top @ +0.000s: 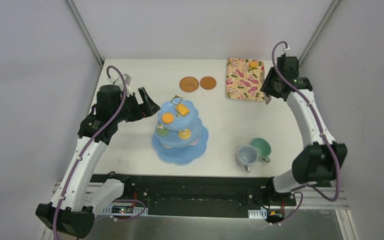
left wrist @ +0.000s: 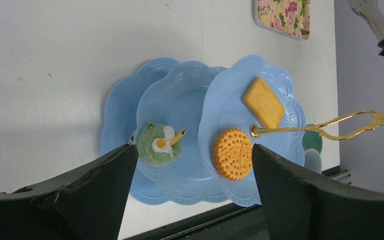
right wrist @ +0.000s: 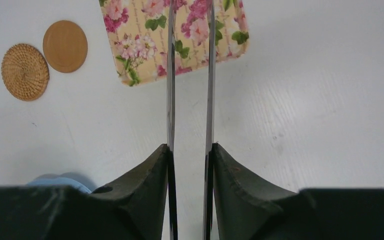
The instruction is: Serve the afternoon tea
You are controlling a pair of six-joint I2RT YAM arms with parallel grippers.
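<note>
Light-blue three-tier scalloped stand [top: 180,150] sits mid-worktop [top: 130,145], you'll see, with a round orange biscuit [top: 167,118] and a rectangular orange biscuit [top: 183,109] on its top tier and a green donut [left wrist: 159,144] on the tier below. Your left claw [left wrist: 194,150] hangs released, fingers wide, just left of the stand. Your right claw [right wrist: 190,146] is clenched on the metal tongs [right wrist: 170,75], whose blades reach over the floral rectangular tray [right wrist: 130,45]. To the stand's right, the grey-blue cup [top: 247,156] and green cup [top: 261,147] stand side by side. The woven brown round coaster [top: 189,84] and smooth brown round coaster [top: 208,82] lie beside the tray, where another orange biscuit [top: 253,64] rests
</note>
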